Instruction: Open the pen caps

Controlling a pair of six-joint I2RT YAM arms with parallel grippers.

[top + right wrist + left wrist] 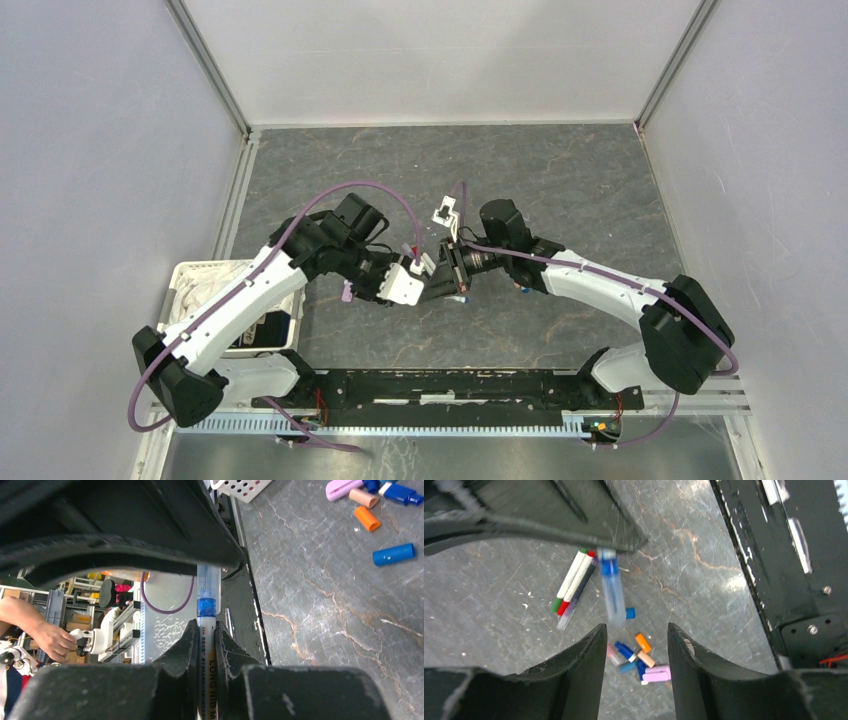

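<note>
The blue pen (207, 675) is clamped by its barrel in the closed right gripper (205, 627), so its clear cap (208, 582) is presented for pulling. The left gripper (636, 630), fingers parted and empty, stands just beyond that cap. Loose pen caps (626, 651) lie beneath it.

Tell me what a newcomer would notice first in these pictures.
Above the middle of the table, the right hand is clamped on a white pen with a blue band, and the left hand faces it with fingers apart. Below them, loose caps in blue, orange and lilac lie scattered near three pens.
</note>
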